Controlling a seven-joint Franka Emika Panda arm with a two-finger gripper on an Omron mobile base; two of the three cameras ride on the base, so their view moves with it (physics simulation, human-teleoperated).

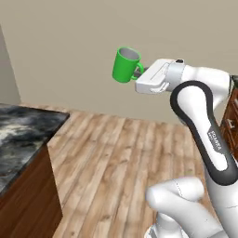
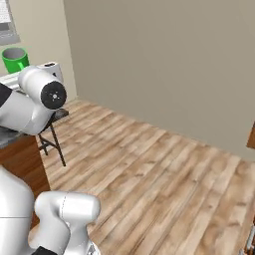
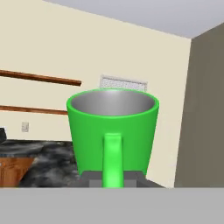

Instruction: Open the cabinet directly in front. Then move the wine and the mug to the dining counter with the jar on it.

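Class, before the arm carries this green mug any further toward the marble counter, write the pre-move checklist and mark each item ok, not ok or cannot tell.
1. Gripper shut on the mug's handle: ok.
2. Green mug upright, rim level: ok.
3. Mug held clear of the wooden floor and the wall: ok.
4. Black marble dining counter in view, low and to the left of the mug: ok.
5. Jar on that counter: cannot tell.
6. Free landing spot on the counter: cannot tell, since little of the slab shows.
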